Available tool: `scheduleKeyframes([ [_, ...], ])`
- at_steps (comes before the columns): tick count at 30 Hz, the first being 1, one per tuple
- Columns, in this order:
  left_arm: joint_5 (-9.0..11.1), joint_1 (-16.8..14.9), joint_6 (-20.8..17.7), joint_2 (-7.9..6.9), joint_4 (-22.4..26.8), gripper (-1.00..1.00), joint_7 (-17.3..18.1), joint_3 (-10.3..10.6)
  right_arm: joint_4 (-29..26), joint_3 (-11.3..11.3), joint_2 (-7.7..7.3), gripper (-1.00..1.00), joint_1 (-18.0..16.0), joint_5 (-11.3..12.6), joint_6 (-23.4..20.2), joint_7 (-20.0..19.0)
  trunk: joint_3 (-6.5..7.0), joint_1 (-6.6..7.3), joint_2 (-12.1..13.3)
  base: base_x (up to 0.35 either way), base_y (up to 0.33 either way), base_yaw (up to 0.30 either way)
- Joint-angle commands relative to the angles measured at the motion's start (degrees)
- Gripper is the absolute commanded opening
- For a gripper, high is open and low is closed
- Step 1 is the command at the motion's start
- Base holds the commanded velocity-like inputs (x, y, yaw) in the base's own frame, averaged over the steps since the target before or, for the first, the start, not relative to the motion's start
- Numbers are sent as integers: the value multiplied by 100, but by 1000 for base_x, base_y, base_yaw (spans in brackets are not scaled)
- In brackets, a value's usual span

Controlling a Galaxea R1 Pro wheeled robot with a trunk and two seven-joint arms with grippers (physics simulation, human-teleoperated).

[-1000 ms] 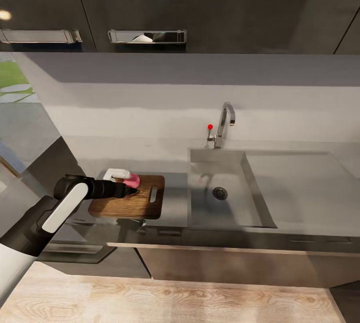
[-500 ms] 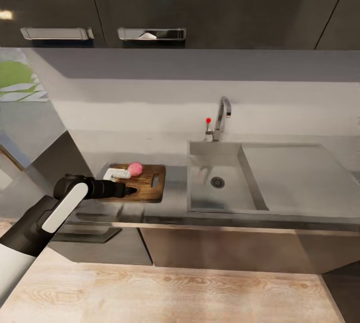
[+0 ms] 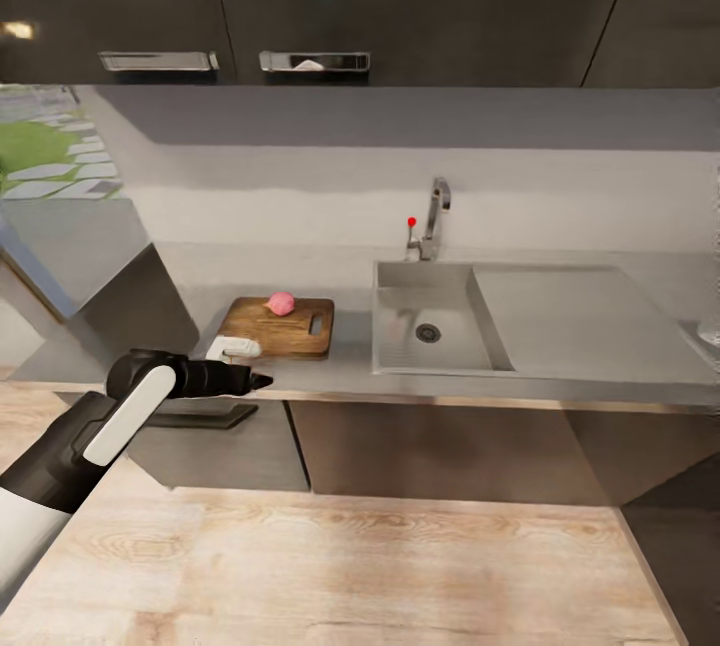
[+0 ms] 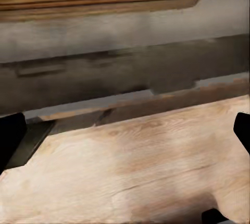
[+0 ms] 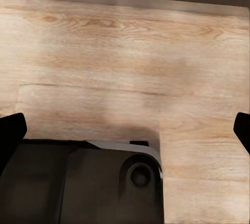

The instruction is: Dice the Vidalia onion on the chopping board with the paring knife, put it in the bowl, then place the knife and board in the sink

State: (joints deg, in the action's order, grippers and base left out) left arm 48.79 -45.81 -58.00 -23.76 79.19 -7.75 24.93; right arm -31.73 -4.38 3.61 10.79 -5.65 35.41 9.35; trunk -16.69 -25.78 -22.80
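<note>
Now, taking stock line by line.

View: over the last second the whole head picture has slid, so the camera and I have backed off from the glossy grey surface [image 3: 350, 358]; the things on it have not shifted among themselves.
Left hand: my left hand [image 3: 262, 381] hangs in front of the surface's edge, over the light wood floor [image 3: 380, 566]. A second ago it lay over the board; now it is clear of it. In the left wrist view the dark fingertips [image 4: 11, 138] sit wide at the picture's sides with nothing between them, so I read it as spread and empty.
Right hand: in the right wrist view its dark fingertips [image 5: 11, 133] also stand far apart over the floor, holding nothing.
Onion: a small pinkish round onion [image 3: 281, 302] rests on the dark brown wooden chopping board with a slot handle [image 3: 290, 334], toward its far side, whole as far as I can tell.
Bowl: the white dish sits beyond the sink, at the head picture's right edge, only just in view.
Sink: the stainless steel basin with a round drain [image 3: 395, 311] lies to the right of the board.
Knife: I cannot make it out.
Meaning: I judge the onion is delivered and dicing is not yet begun; finding the knife comes next.
</note>
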Motion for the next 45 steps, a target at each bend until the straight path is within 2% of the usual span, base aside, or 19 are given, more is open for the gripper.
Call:
scheduleKeyframes([
  [1, 60, -7, -9, -5, 4, 100, -60, 12, -8, -10, -1, 100, 2, -59, -8, 55, -10, 0, -11, -338, 0, 0],
  [7, 59, 8, -2, -6, -3, 100, -60, 20, -8, -10, -1, 100, 2, -59, -8, 50, -10, 0, -11, -304, 0, 0],
  [14, 50, 678, 40, 2, 30, 100, -29, 21, -8, -5, -1, 100, 2, -59, -8, 36, -10, 0, -11, -36, 0, 0],
  [15, 46, 878, 82, 3, 37, 100, -23, 21, -6, -3, -5, 100, 2, -59, -8, 34, -10, 0, -11, -4, 0, 0],
  [18, 39, 1335, 505, 3, 39, 100, -12, 21, -2, -1, -8, 100, 2, -59, -14, 33, -10, 0, -11, -2, 0, 0],
  [19, 37, 1611, 897, 3, 25, 100, -10, 21, -1, -1, -9, 100, 2, -59, -15, 32, -10, 0, -11, 0, 0, 0],
  [23, -50, 2252, 1721, 2, 7, 100, -5, 42, 0, -1, -14, 100, 2, -52, -16, 34, -10, 0, -11, 0, 0, 0],
  [26, -345, 2813, 2407, 3, -13, 100, -3, 58, 0, 4, -17, 100, 2, -51, -16, 39, -10, 0, -11, 0, 0, 0],
  [28, -518, 3051, 2741, 3, -45, 100, -1, 60, 0, 5, -17, 100, 2, -50, -13, 39, -10, 0, -11, 0, 0, 0],
  [29, -884, 3530, 3570, 15, -183, 100, 6, 70, 0, 7, -22, 100, 2, -50, -11, 40, -10, 0, -11, 0, 0, 0],
  [30, -1045, 3755, 4040, 24, -282, 100, 8, 75, 0, 7, -24, 100, 2, -50, -10, 41, -10, 0, -11, 0, 0, 0],
  [31, -1176, 3970, 4526, 31, -403, 100, 9, 78, 0, 7, -25, 100, 2, -50, -9, 41, -10, 0, -11, 0, 0, 0],
  [32, -1227, 4073, 4766, 34, -479, 100, 9, 80, 0, 7, -25, 100, 2, -50, -9, 41, -10, 0, -11, 0, 0, 0],
  [34, -1356, 4426, 5703, 64, -893, 100, 10, 114, 0, 8, -31, 100, 2, -50, -8, 41, -10, 0, -11, 0, 0, 0],
  [35, -1375, 4492, 5942, 78, -1025, 100, 10, 133, 0, 8, -32, 100, 2, -50, -8, 41, -10, 0, -11, 0, 0, 0],
  [37, -1417, 4659, 6934, 153, -1643, 100, 11, 257, 0, 8, -40, 100, 2, -50, -8, 41, -10, 0, -11, 0, 0, -59],
  [40, -1437, 4727, 7928, 265, -2389, 100, 11, 479, 0, 8, -50, 100, 2, -50, -8, 41, -10, 0, -11, 0, 0, -173],
  [42, -1462, 4767, 9327, 564, -3605, 100, -5, 822, -3, 8, -62, 100, 2, -43, -8, 41, -10, 0, -11, 0, 0, -253],
  [45, -1463, 4771, 9587, 648, -3860, 100, -11, 873, -6, 13, -67, 100, 2, -42, -8, 41, -7, 0, -11, 0, 0, -271],
])
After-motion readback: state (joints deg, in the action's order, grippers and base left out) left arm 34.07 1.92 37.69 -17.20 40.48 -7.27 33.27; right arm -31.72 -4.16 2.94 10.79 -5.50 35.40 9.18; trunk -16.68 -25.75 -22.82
